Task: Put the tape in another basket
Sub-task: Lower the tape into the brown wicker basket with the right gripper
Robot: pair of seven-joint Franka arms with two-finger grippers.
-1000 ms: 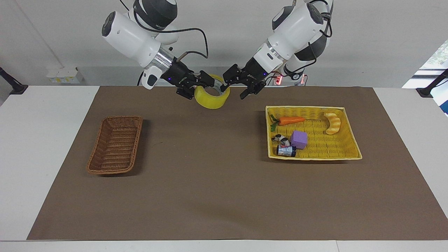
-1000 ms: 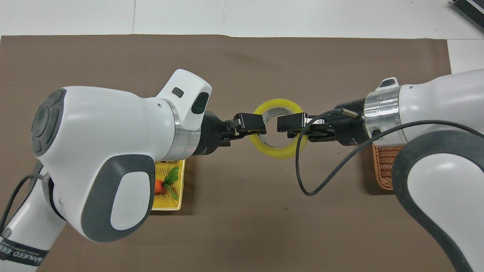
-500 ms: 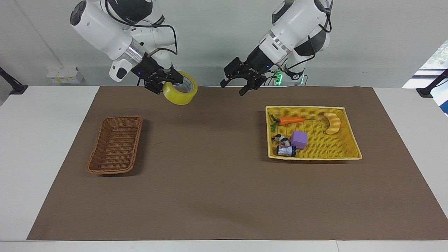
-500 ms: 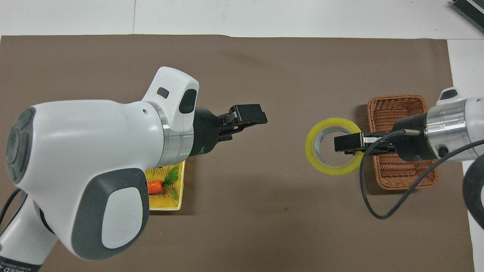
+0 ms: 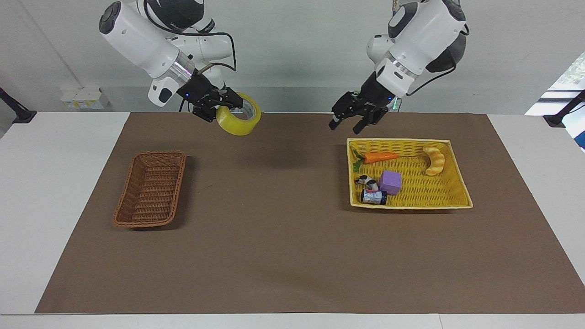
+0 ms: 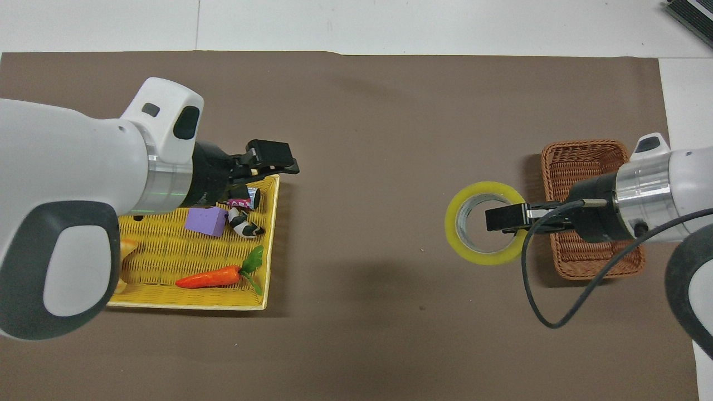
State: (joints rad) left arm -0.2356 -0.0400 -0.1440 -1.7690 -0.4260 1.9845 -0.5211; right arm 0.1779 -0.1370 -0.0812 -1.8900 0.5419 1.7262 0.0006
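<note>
Above the brown mat [image 5: 292, 256], toward the right arm's end of the table, the right gripper [image 5: 227, 106] is raised with its forearm slanting down from the shoulder, fingers clamped on the wall of the tape [image 5: 239, 120]. The roll hangs in the air over bare mat beside the basket [image 5: 151, 189], not yet over it. The left gripper [image 5: 353, 119] hangs by the yellow basket's inner rim, at the corner away from the robot, jaws spread and empty.

Since half a second ago the left arm has swung back from mid-table toward its own end; a second ago both grippers met at the roll. The right gripper has barely shifted.

The mat between the two baskets is bare. The basket's interior holds nothing; the carrot [image 5: 379, 157] and purple cube [image 5: 390, 182] lie in the yellow one.
</note>
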